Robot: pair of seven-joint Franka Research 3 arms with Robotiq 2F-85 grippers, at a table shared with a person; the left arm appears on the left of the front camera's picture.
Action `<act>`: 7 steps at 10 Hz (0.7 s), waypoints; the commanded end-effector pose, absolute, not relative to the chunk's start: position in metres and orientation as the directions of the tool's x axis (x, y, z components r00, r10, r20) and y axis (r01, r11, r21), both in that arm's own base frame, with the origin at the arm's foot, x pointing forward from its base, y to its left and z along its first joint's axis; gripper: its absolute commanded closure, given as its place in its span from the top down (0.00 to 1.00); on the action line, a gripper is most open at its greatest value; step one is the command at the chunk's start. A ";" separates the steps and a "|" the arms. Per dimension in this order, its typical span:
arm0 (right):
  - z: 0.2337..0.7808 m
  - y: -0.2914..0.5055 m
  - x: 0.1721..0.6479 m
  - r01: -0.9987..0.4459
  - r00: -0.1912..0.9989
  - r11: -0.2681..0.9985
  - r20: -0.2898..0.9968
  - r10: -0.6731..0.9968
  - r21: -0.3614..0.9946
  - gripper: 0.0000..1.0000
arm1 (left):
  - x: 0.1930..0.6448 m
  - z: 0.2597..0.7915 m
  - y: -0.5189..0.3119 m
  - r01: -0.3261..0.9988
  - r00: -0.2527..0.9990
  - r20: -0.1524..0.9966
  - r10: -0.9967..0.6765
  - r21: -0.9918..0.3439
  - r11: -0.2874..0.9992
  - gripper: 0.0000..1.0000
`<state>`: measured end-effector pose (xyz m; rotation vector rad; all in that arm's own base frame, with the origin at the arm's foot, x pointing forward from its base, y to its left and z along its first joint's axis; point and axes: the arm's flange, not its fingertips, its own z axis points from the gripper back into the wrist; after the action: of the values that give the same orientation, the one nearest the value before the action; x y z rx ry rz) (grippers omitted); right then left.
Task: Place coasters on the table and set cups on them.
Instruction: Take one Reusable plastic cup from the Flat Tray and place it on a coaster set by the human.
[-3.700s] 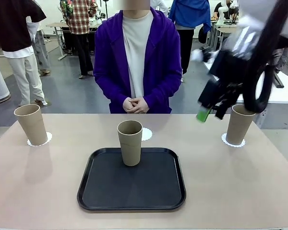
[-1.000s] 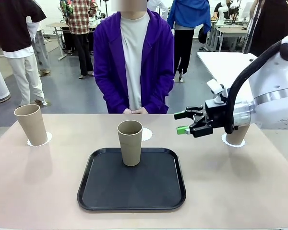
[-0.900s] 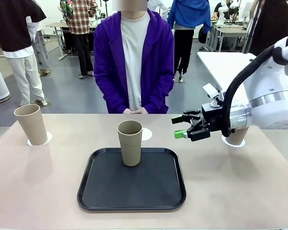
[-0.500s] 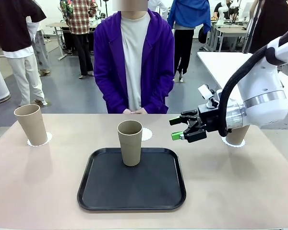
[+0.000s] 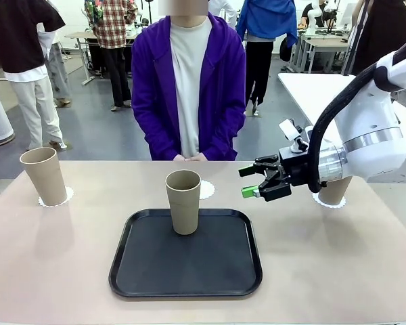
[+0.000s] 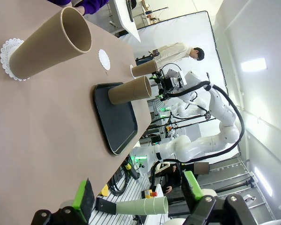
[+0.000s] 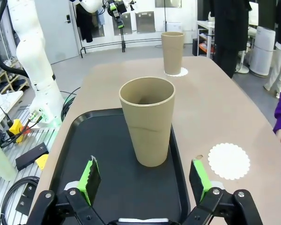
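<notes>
right gripper (image 5: 250, 181) is hanging over the beige table (image 5: 338, 271) with its green-padded fingers (image 5: 246, 192) spread wide and nothing between them. it's pointed sideways at the middle cup (image 5: 183, 202), which stands upright near the back edge of the black tray (image 5: 189, 271), ahead of the fingertips and well apart from them. from the right wrist view that cup (image 7: 147, 120) sits dead centre between the two green pads (image 7: 90, 176), out past the tips, not touching either one.

the bare coaster (image 5: 206, 189) lies flat on the table behind the tray, just past the cup; in the right wrist view the same doily (image 7: 228, 161) is off to the side of one pad, beside the tray's edge. the far-left cup (image 5: 44, 176) stands on its coaster (image 5: 64, 198), far beyond the fingertips on the other side of the tray. the third cup (image 5: 331, 191) is behind the arm's wrist, mostly hidden, on its own coaster (image 5: 321, 198).

left gripper (image 6: 139, 191) shows in its own wrist view, fingers spread and empty too, with the near cup (image 6: 49, 44) on its doily ahead of them and the tray cup (image 6: 131, 90) further out.

person in a purple hoodie stands at the far side, hands (image 5: 189, 157) together at the table edge. can't read any brand, label or writing on anything.
</notes>
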<state>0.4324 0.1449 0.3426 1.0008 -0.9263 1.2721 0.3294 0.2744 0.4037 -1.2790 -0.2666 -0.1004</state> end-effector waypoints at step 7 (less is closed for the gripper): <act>0.279 0.190 0.434 -0.997 -0.047 -0.063 0.983 0.178 -0.036 1.00 | 0.329 0.406 0.275 0.224 0.963 0.256 0.079 -0.933 0.282 1.00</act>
<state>0.4270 0.1890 0.2880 1.0766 -1.0044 1.3693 0.3294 0.2744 0.4038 -1.2789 -0.2666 -0.1005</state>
